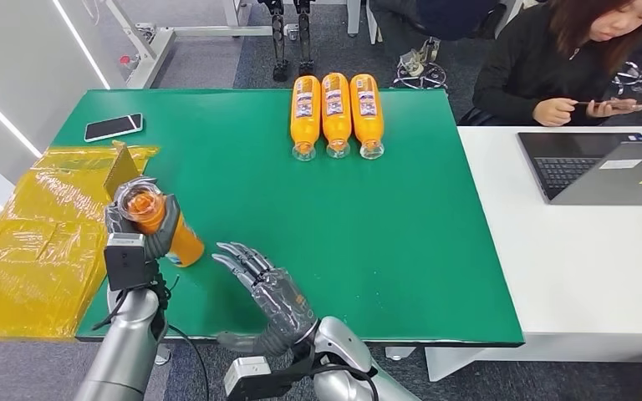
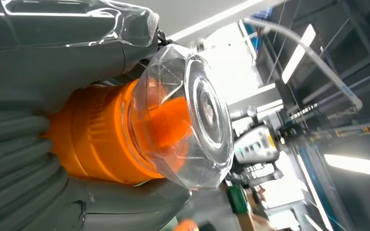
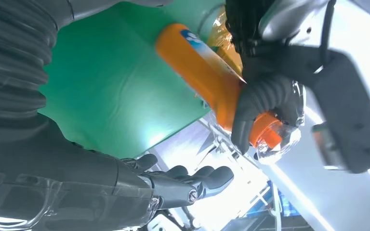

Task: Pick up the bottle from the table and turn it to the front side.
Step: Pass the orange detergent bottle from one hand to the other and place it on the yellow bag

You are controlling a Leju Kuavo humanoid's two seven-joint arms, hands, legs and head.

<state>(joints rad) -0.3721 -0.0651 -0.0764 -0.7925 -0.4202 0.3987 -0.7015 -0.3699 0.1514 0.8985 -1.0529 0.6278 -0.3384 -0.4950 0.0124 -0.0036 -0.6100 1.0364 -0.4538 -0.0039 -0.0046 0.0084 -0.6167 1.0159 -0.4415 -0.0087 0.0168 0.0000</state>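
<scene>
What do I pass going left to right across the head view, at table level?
Yellow plastic sheet → left hand gripping the orange bottle → right hand, open → three orange bottles in a row → laptop on the white table.

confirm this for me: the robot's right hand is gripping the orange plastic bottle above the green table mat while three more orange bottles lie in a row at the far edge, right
Not quite: the left hand grips the orange plastic bottle, as the head view shows. The right hand is open beside it, holding nothing. The rest stands: the bottle is above the green table mat, and three more orange bottles lie in a row at the far edge.
</scene>
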